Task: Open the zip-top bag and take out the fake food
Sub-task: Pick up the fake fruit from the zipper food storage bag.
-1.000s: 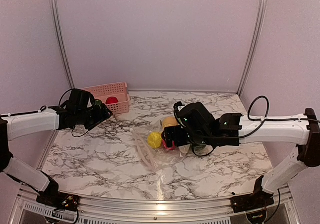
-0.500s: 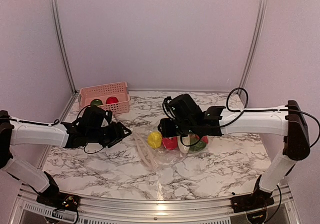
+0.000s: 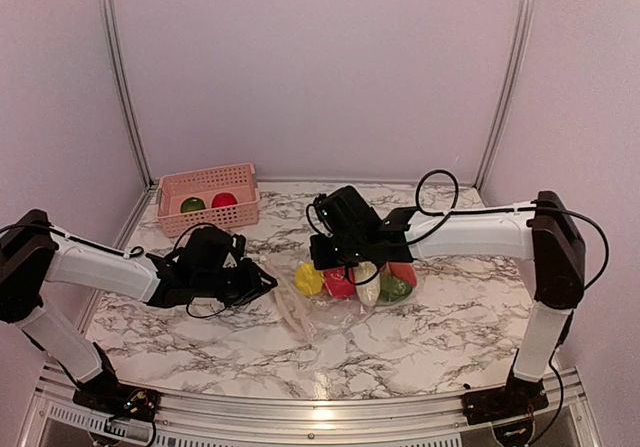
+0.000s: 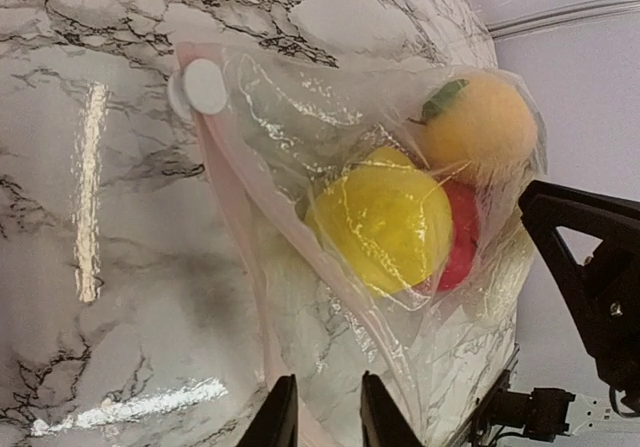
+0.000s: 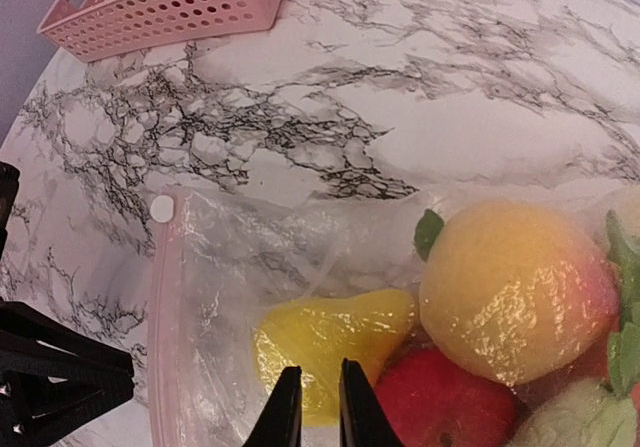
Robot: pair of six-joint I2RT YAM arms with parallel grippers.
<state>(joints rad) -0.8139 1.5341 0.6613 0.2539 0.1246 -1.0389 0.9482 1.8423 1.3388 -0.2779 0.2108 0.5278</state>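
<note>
Mid-desk (image 3: 200,337): zip-top bag (image 3: 320,305) lies flat, its zip strip edge turned toward the left arm. The fake food (image 3: 340,285) is bunched inside at its right end — yellow, red, cream and green pieces. Left hand (image 4: 322,417): fingers nearly together, hovering above the bag's strip edge. Right hand (image 5: 315,407): fingers drawn close, hovering above the yellow piece (image 5: 320,342). Pink basket (image 3: 210,219) sits at the far left corner, well apart from the bag — veined marble shows between them
</note>
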